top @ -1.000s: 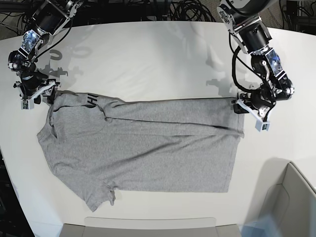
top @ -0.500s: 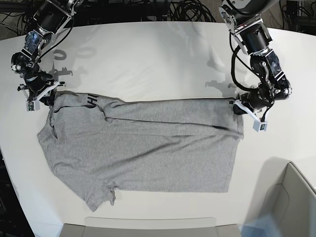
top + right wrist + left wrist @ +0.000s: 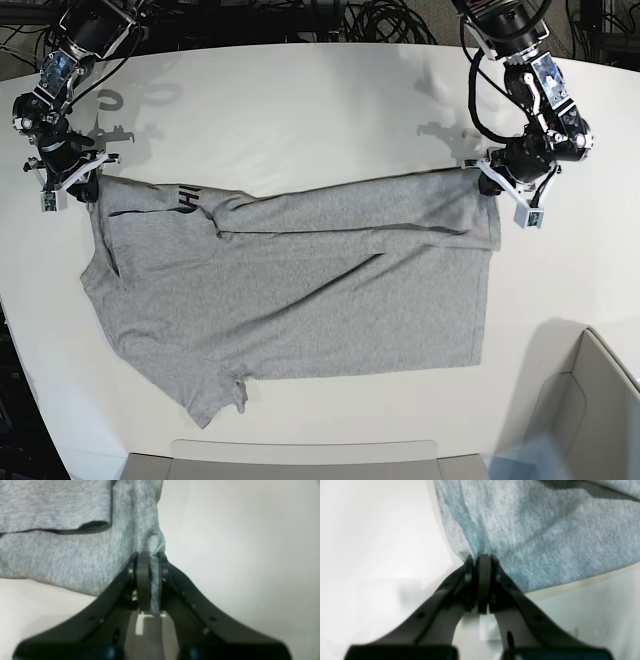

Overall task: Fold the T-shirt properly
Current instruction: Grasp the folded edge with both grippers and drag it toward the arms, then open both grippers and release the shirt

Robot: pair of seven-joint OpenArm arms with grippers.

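Observation:
The heather-grey T-shirt [image 3: 300, 280] lies spread on the white table [image 3: 300, 110], its far strip folded over and showing black lettering [image 3: 187, 200]. At the shirt's far right corner, my left gripper [image 3: 487, 186] is shut on the cloth. The left wrist view shows its jaws [image 3: 482, 561] pinched on the T-shirt [image 3: 545, 530] corner. My right gripper [image 3: 78, 186] is shut on the far left corner by the sleeve. In the right wrist view, its fingertips [image 3: 147, 557] clamp a bunched edge of the T-shirt [image 3: 62, 555].
A grey bin [image 3: 600, 410] stands at the near right corner. A pale tray edge [image 3: 300, 455] runs along the front. Black cables [image 3: 380, 20] lie behind the table's far edge.
Both grippers have closed on the far corners and moved toward the back of the table. The shirt's far edge has been drawn with them and sags in the middle.

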